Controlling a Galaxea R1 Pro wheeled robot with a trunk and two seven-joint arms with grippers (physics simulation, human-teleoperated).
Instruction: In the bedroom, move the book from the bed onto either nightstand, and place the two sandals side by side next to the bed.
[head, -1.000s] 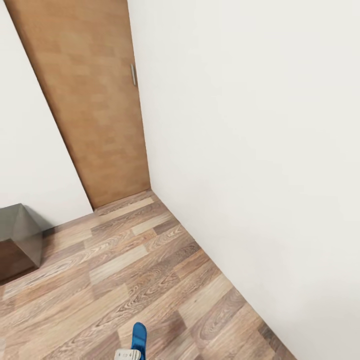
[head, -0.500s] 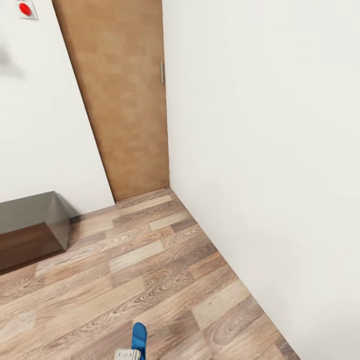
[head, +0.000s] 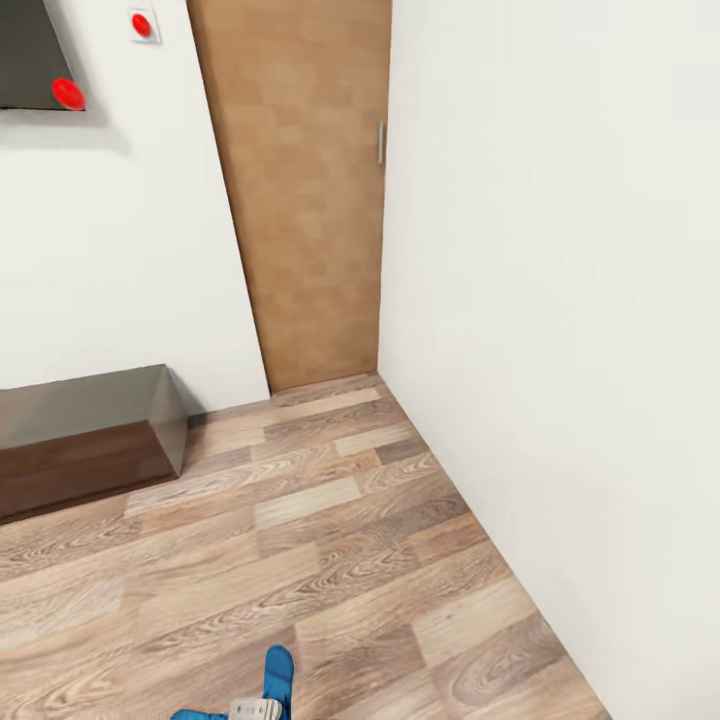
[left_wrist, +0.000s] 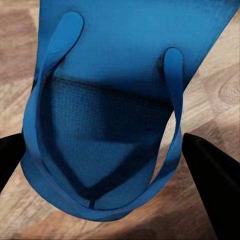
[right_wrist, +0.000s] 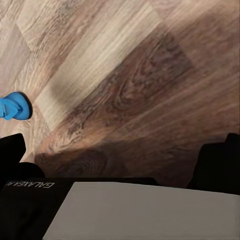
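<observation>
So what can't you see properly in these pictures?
- Bright blue flip-flop sandal, left wrist view: its upper end is cut off by the picture's edge.
- Same sandal, head view: the bottom edge hides most of it.
- Low dark brown wooden cabinet, head view: cut off at the left edge.
- Right gripper, right wrist view: a grey panel hides its base.

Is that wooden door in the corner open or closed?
Closed. In the head view the door sits flush in the white wall, its handle edge against the corner, with no gap or room showing beyond it.
</observation>
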